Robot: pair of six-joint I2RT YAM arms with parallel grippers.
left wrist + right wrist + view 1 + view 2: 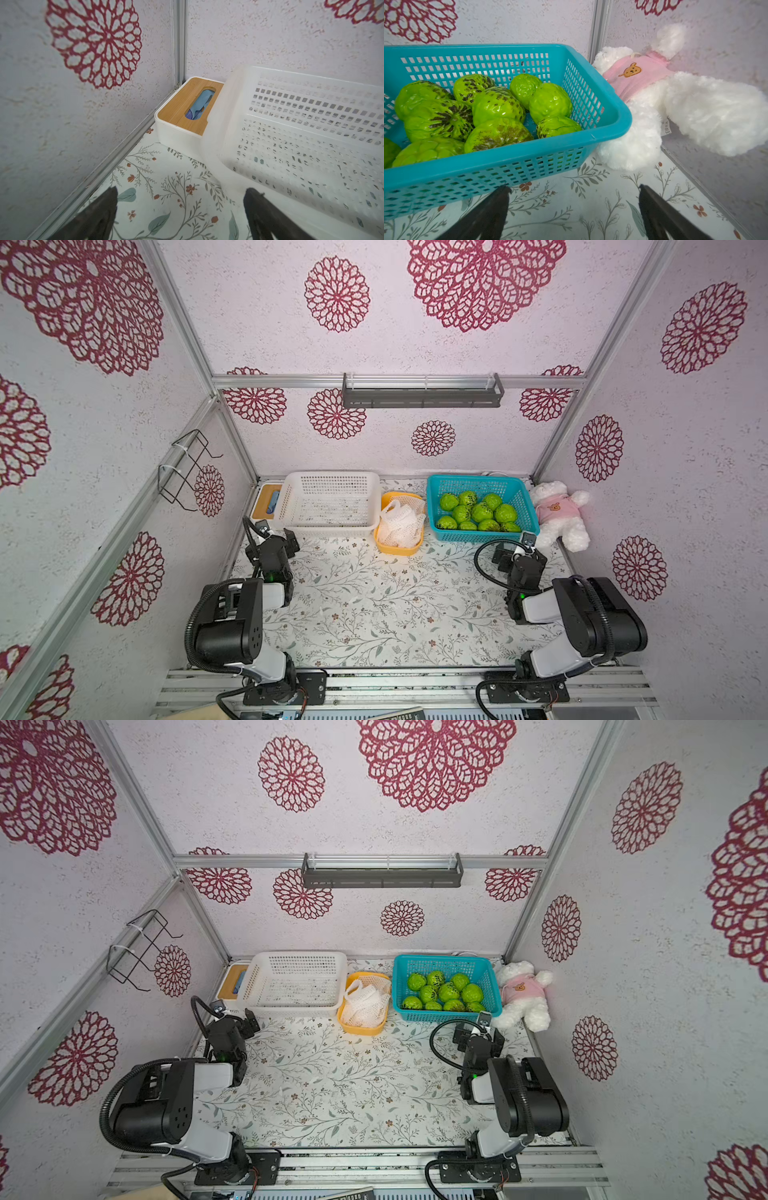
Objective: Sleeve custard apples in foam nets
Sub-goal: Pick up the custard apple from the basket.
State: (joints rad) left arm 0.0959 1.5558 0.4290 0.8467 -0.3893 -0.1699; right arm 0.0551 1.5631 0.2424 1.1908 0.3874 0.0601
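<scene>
Several bright green custard apples (478, 512) (446, 992) with dark blotches lie heaped in a teal basket (482, 536) at the back right; the right wrist view shows these custard apples (496, 108) close up. The white foam nets (401, 522) (365, 1002) are piled in a yellow tray (397, 551) between the two baskets. My left gripper (274, 540) (181, 190) is open and empty over the mat, just in front of the white basket's left corner. My right gripper (519, 551) (574, 187) is open and empty, low in front of the teal basket's (529, 149) right corner.
An empty white perforated basket (328, 526) (239, 83) stands at the back left, a wood-lidded tissue box (268, 497) (182, 108) beside it in the corner. A white teddy in a pink shirt (557, 514) (695, 114) leans against the right wall. Walls enclose three sides.
</scene>
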